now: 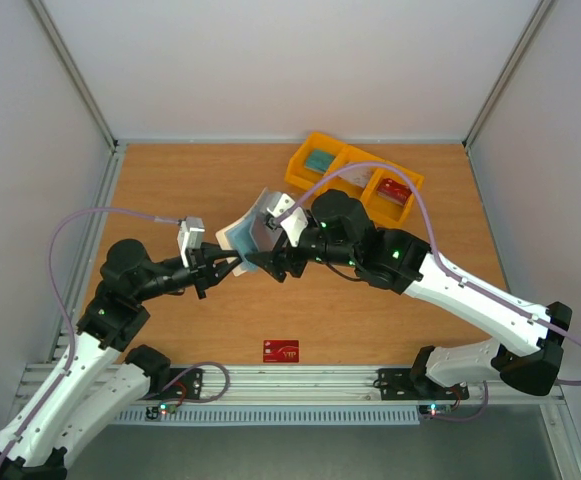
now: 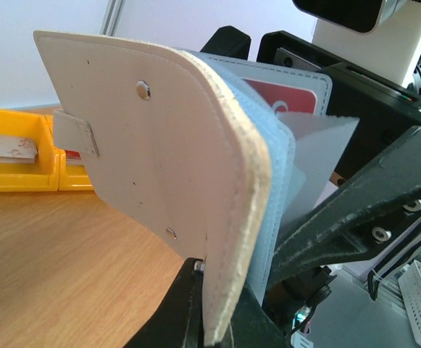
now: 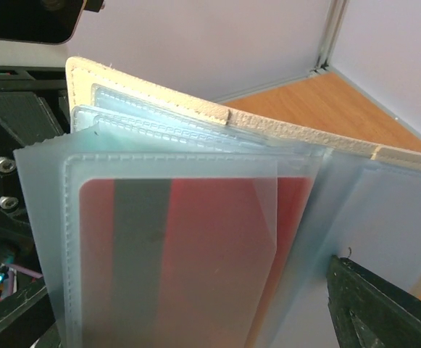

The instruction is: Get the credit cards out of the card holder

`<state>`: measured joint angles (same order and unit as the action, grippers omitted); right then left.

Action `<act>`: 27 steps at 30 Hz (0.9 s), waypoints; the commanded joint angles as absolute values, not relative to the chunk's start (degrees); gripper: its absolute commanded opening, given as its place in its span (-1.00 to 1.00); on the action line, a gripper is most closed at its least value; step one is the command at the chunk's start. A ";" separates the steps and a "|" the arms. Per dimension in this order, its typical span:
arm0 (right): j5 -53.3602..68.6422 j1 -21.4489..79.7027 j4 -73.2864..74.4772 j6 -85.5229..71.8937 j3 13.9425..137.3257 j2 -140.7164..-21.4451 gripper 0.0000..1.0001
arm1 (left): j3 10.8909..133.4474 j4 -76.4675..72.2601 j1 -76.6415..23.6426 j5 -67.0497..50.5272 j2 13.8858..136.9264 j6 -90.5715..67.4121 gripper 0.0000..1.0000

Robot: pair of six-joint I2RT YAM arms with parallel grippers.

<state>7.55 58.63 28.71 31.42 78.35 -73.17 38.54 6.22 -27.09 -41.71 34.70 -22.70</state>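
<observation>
Holding the holder [image 1: 253, 228] upright by its lower edge, the left fingers [image 2: 177, 308] are clamped tight on it above the middle of the tabletop [image 1: 170, 190]. The holder is open, its cream cover toward the left. Its clear sleeves [image 3: 297, 188] fan toward the right fingers [image 3: 373, 304], which stand wide on either side of the sleeves and grip nothing.

The task looks partly done. One loose card [image 1: 281, 350], red, lies flat on the tabletop at the near edge, well apart from the holder. The yellow bin [image 1: 295, 168] at the far right holds a red piece [image 1: 394, 190] and a greenish piece [image 1: 320, 160]; whether these are cards I cannot tell.

At least one is not yet out: a sleeved card [image 3: 196, 246], red with a dark stripe, sits fully inside the front sleeve. Whether the sleeves behind carry more is hidden. Left to do: draw that card out and check the rest.
</observation>
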 commanded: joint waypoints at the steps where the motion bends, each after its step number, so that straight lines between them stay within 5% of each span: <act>1: 4.73 59.06 28.31 30.40 80.10 -73.68 0.71 | 37.65 3.17 -27.27 -41.75 33.80 -22.68 -0.99; 15: -1.28 58.56 30.27 29.16 80.07 -74.08 0.21 | 37.17 2.61 -27.31 -42.11 33.17 -22.19 -0.99; 22: 12.73 56.82 30.01 28.91 78.88 -74.28 0.51 | 36.61 1.08 -27.28 -42.73 33.15 -22.02 -1.00; 27: 14.83 54.49 29.39 27.66 78.71 -75.60 0.46 | 36.45 0.62 -27.33 -43.63 33.18 -21.65 -0.99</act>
<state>10.52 56.25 29.98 29.06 78.50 -74.26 36.73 5.43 -27.09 -42.02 33.95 -22.48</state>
